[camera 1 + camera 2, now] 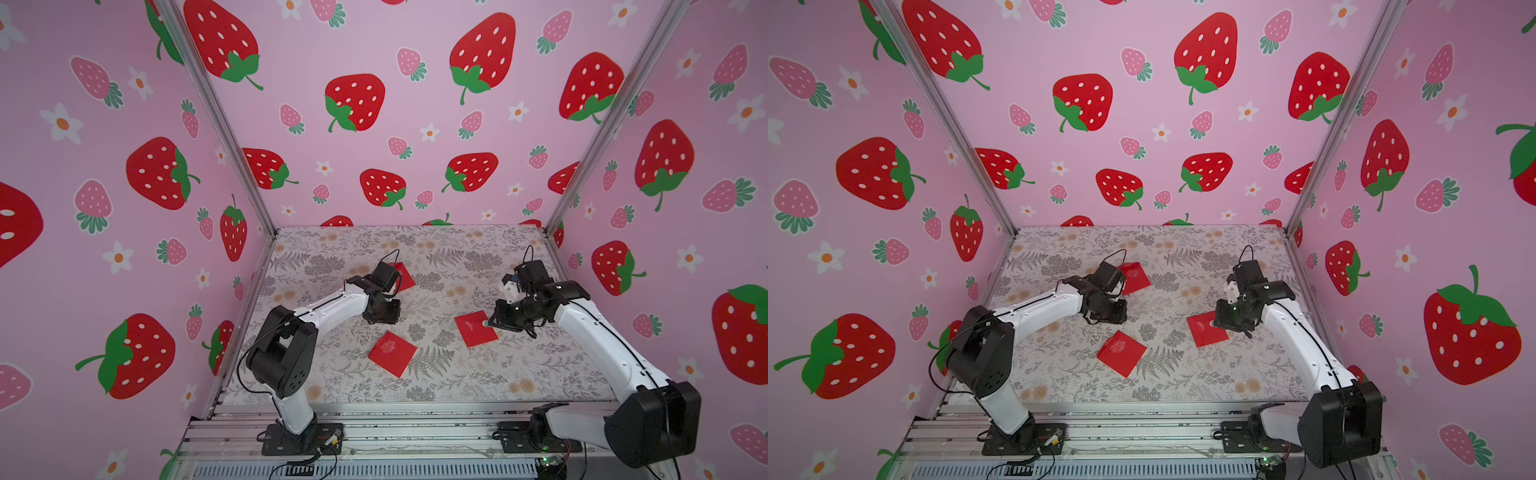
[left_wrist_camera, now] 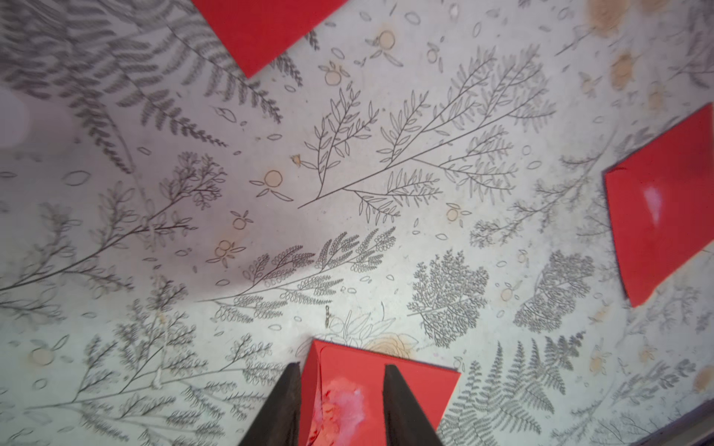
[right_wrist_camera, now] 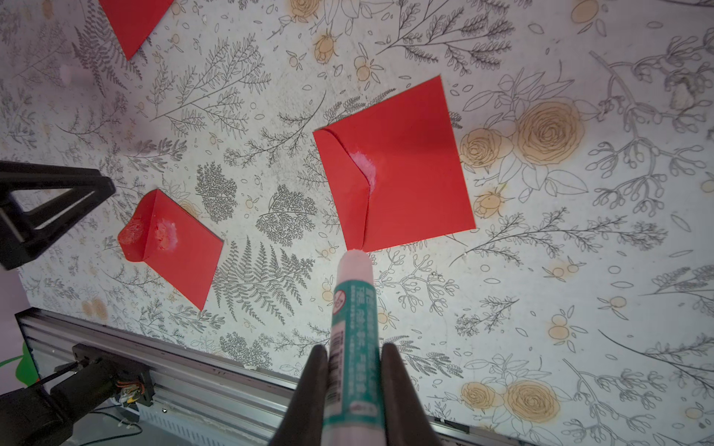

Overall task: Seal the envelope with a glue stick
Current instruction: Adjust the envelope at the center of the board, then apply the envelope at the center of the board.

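Observation:
Three red envelopes lie on the floral table. My right gripper [image 3: 354, 346] [image 1: 505, 320] is shut on the glue stick [image 3: 353, 328], a white tube with a teal label and no cap. Its pale tip [image 1: 485, 323] sits at the edge of the right-hand envelope [image 3: 402, 166] [image 1: 476, 328], whose flap is folded over a white smear. My left gripper [image 2: 342, 366] [image 1: 382, 316] stands open over the flap end of the middle envelope [image 2: 347, 386] [image 1: 392, 353]. That envelope's smeared flap is raised. Nothing is between the fingers [image 2: 286, 405].
The third envelope [image 1: 405, 276] lies farther back, partly behind the left wrist. Two other envelopes [image 2: 262, 31] [image 2: 664, 208] show in the left wrist view. A metal rail [image 1: 374, 409] runs along the table's front edge. Strawberry-print walls close in the other sides.

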